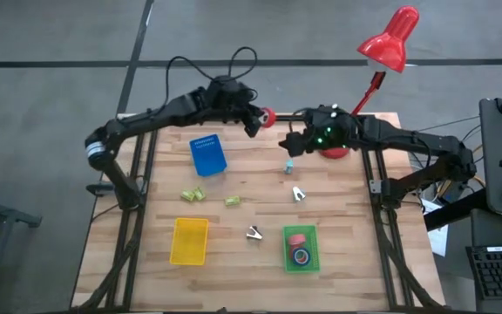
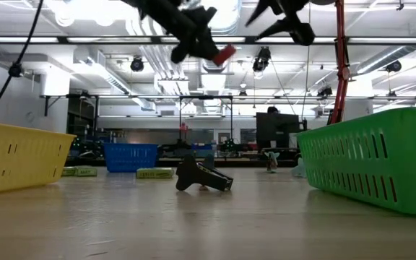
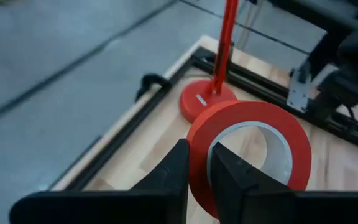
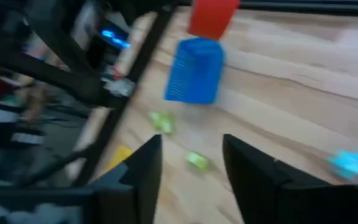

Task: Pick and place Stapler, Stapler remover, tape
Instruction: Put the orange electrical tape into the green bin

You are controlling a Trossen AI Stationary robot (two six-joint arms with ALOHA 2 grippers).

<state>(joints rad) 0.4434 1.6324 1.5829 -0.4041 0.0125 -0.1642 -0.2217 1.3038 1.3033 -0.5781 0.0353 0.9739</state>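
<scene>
My left gripper (image 1: 255, 122) hangs above the table's far edge, shut on a red tape roll (image 1: 268, 115), which shows lifted high in the low view (image 2: 224, 54). My right gripper (image 1: 293, 139) is open in the air just to the right of it and holds nothing (image 4: 191, 149). A red and a blue tape roll lie in the green tray (image 1: 301, 249). Three green staplers (image 1: 192, 195) (image 1: 234, 201) and two staple removers (image 1: 253, 233) (image 1: 299, 194) lie on the table top. My left gripper pinches the wall of the red tape ring (image 3: 199, 134), with one finger (image 3: 229, 174) inside the open centre and the other (image 3: 173, 174) outside. The roll is lifted clear of the table and stands on edge in the hold.
A blue tray (image 1: 207, 155) sits far left of centre and a yellow tray (image 1: 190, 240) near left. The red lamp's round base (image 1: 334, 152) stands at the far right, partly under my right arm, its shade (image 1: 390, 39) beyond the table. A small light-blue item (image 1: 289, 166) lies mid-table.
</scene>
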